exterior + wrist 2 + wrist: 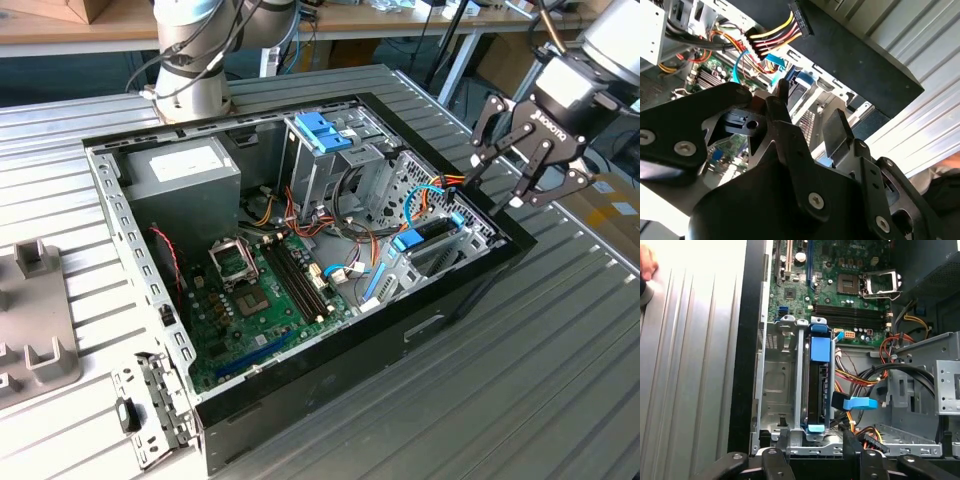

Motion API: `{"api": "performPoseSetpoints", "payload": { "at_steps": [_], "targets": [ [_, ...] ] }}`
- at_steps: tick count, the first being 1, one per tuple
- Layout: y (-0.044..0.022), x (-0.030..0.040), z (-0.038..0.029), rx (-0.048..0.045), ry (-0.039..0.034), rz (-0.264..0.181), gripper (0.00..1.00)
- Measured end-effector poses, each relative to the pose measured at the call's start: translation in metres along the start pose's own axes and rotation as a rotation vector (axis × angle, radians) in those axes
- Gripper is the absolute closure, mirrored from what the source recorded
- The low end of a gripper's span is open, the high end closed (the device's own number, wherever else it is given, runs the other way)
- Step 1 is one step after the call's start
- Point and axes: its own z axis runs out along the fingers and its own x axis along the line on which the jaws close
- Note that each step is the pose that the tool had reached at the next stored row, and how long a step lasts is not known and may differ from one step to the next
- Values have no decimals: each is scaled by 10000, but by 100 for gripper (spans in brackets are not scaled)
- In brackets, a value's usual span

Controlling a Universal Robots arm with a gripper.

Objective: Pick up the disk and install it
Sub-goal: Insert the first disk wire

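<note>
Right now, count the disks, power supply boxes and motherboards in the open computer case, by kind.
Disk: 1
Power supply box: 1
Motherboard: 1
Total: 3

The disk stands edge-on in its bay, its broad faces hidden by the cage walls, while in the second wrist view the gripper's own body covers much of the case, and in the exterior view the arm is cut off by the picture's edge.
</note>
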Motion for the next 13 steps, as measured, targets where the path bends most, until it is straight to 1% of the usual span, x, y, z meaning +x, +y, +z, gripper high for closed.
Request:
{"api": "performPoseSetpoints", "payload": {
  "at_steps": [3, 5, 8, 11, 12, 13],
  "targets": [
    [-4, 0, 0, -50, 80, -497, 46],
    [-8, -5, -2, -69, 113, -689, 46],
    [-24, -27, -1, -83, 135, -830, 46],
    [-58, -61, -2, -92, 146, -914, 46],
    [-71, -70, -3, -94, 150, -937, 46],
    [-104, -86, -4, -100, 158, -985, 46]
  ]
}}
